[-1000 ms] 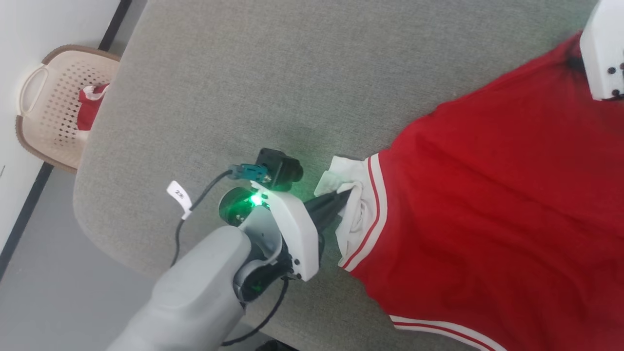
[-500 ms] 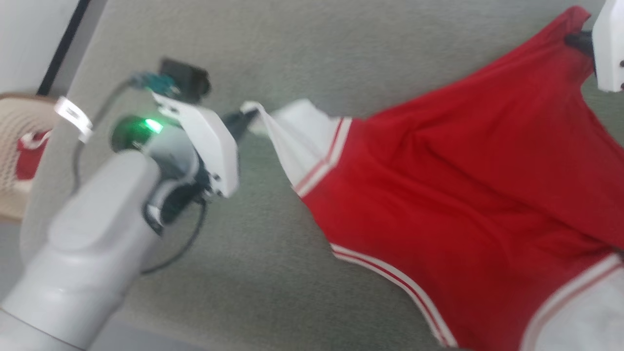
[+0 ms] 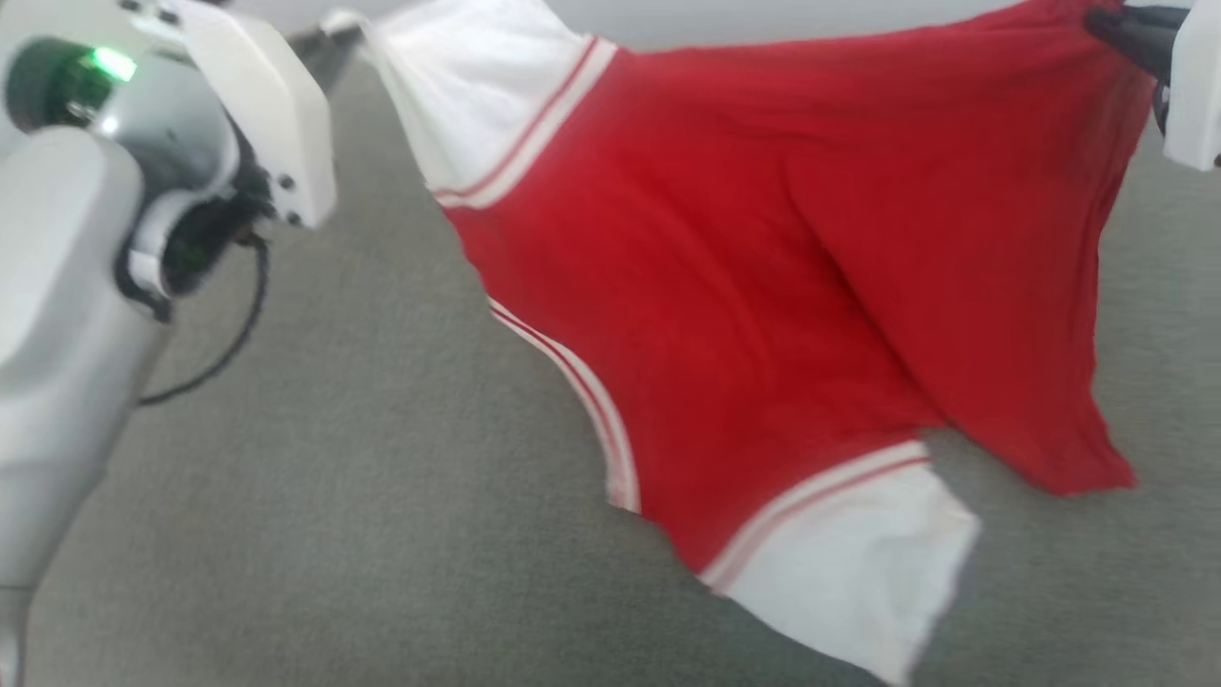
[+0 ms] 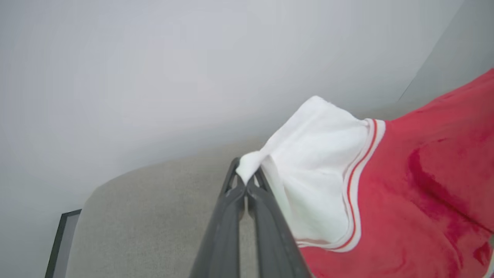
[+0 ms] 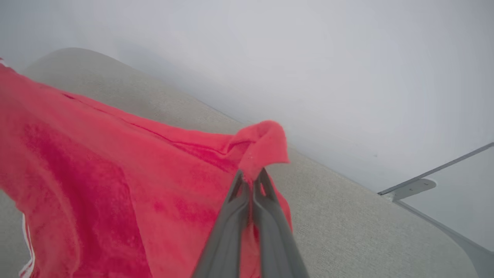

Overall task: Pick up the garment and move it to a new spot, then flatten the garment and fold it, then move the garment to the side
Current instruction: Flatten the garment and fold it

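We have hoisted the shirt [image 3: 725, 286] up from the bench [image 3: 334, 534], left claw [image 4: 246, 181] clenched on its white sleeve [image 4: 316, 162], right claw [image 5: 252, 179] on a red corner [image 5: 262, 143]; carrying can begin

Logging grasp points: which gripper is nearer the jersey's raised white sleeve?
Left. The left gripper is shut on the edge of that white sleeve. The right gripper is across the red body of the jersey, shut on a red corner.
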